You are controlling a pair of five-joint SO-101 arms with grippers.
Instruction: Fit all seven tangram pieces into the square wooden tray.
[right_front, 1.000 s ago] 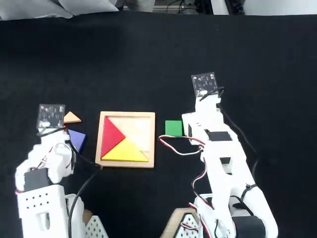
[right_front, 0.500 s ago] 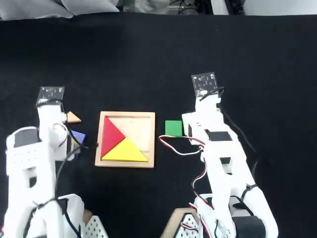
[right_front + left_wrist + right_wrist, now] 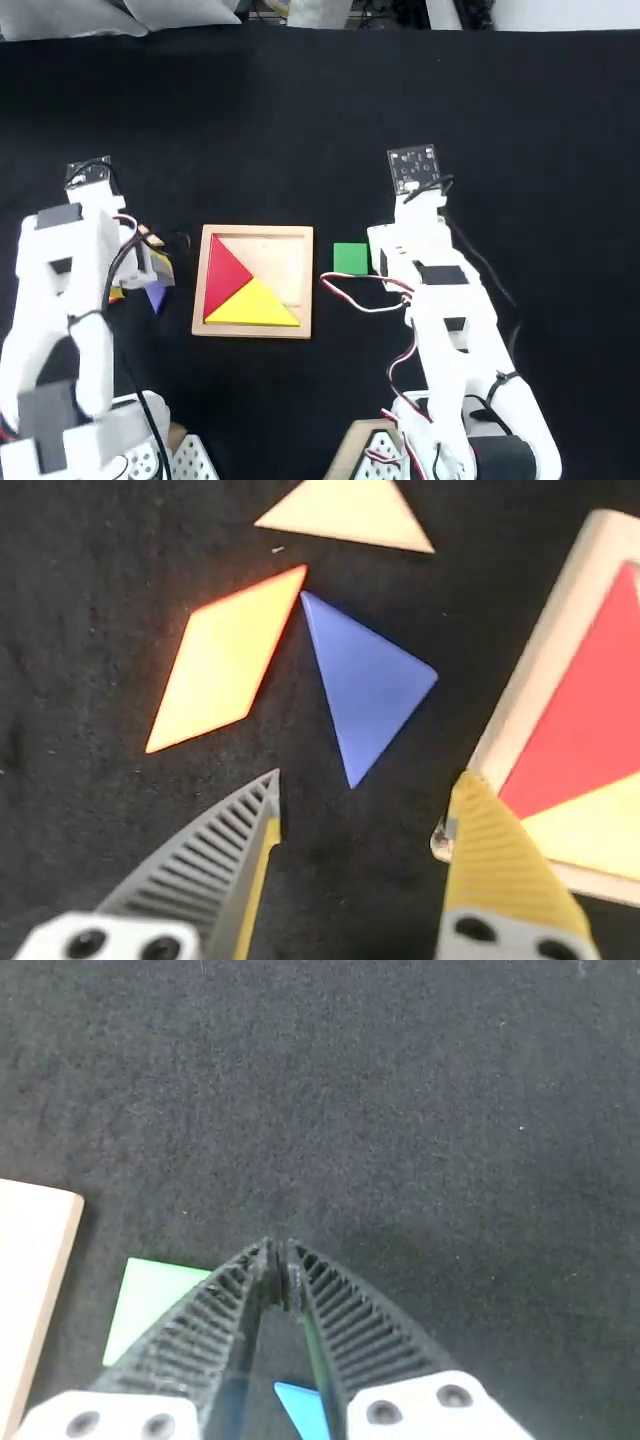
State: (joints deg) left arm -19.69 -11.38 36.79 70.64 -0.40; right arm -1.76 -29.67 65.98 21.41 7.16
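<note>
High view: tray (image 3: 286, 250) holds red triangle (image 3: 224, 272) and yellow triangle (image 3: 255, 303), with green square (image 3: 350, 259) just outside, so I'd say two of seven are placed.
Left wrist view: left gripper (image 3: 368, 792) is spread wide over blue triangle (image 3: 368, 692). Orange parallelogram (image 3: 225, 660) and beige triangle (image 3: 345, 515) lie loose.
Right wrist view: right gripper (image 3: 277, 1256) is pinched closed, empty.

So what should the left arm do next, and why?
Probably lower the left gripper and close on the blue triangle. Its jaws stand open with the triangle lying loose just ahead of them, beside the tray, which still has bare wood to fill.

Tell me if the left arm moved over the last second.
Yes. The left arm carried its far end from level with the wooden tray's far edge to beyond it.
</note>
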